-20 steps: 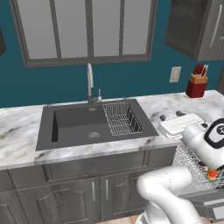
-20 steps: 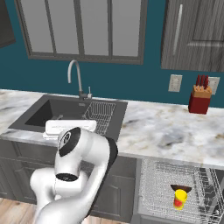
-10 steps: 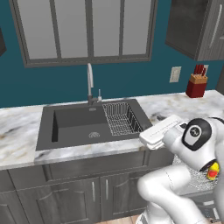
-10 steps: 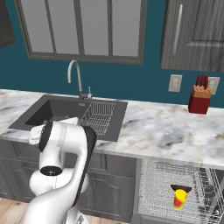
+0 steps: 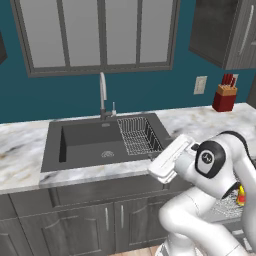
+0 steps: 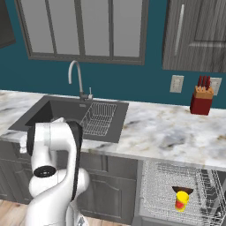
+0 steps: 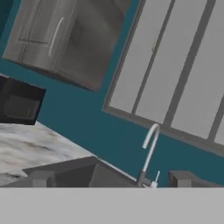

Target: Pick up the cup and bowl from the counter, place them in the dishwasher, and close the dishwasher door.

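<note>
While the arm folds over the front edge of the counter [image 5: 30, 150] in the left base view, the hand sits by the sink's [image 5: 95, 142] front right corner, its fingers hidden. Marble right of the basin lies bare to the knife block [image 5: 224, 95] at the back edge.

Right base view: the cup [image 6: 181, 202] stands in the dishwasher [image 6: 176, 190] rack, the bowl [image 6: 182, 191] behind it, rack pulled forward.

Hand view: the gripper [image 7: 109, 178] stands apart, holding nothing, facing the faucet [image 7: 149, 151].
</note>
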### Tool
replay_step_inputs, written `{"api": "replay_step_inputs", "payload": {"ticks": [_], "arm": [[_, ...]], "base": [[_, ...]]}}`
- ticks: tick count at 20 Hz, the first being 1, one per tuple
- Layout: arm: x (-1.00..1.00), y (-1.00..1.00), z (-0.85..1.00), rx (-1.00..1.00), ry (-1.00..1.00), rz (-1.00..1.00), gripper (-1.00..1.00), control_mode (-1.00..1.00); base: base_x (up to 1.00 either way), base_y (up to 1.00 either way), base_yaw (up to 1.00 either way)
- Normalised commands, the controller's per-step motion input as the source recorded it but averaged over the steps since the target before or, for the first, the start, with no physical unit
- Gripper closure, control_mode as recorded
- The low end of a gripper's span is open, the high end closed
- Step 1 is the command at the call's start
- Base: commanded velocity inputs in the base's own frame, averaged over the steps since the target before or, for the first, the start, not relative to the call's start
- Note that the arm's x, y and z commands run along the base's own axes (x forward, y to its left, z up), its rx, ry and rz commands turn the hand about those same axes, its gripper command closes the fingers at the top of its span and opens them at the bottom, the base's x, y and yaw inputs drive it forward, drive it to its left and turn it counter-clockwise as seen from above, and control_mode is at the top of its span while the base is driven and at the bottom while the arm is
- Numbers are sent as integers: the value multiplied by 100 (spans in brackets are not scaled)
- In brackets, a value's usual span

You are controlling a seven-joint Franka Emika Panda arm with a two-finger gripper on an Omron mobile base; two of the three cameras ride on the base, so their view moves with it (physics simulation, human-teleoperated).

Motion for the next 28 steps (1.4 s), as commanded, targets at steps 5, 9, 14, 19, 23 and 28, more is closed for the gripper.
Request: {"api": "replay_step_inputs", "payload": {"ticks": [5, 9, 14, 19, 23, 28], "arm": [[-57, -65, 0, -98, 7, 22, -100, -100], [-54, -97, 5, -80, 0, 10, -100, -100], [-58, -100, 64, -41, -8, 2, -100, -100], [-64, -93, 80, -3, -10, 0, -100, -100], [-95, -71, 79, 36, -12, 0, -100, -100], [-100, -62, 62, 54, -13, 5, -100, -100]], "base": [[0, 0, 0], [0, 0, 0], [0, 0, 0], [0, 0, 0], [0, 0, 0], [0, 0, 0]]}}
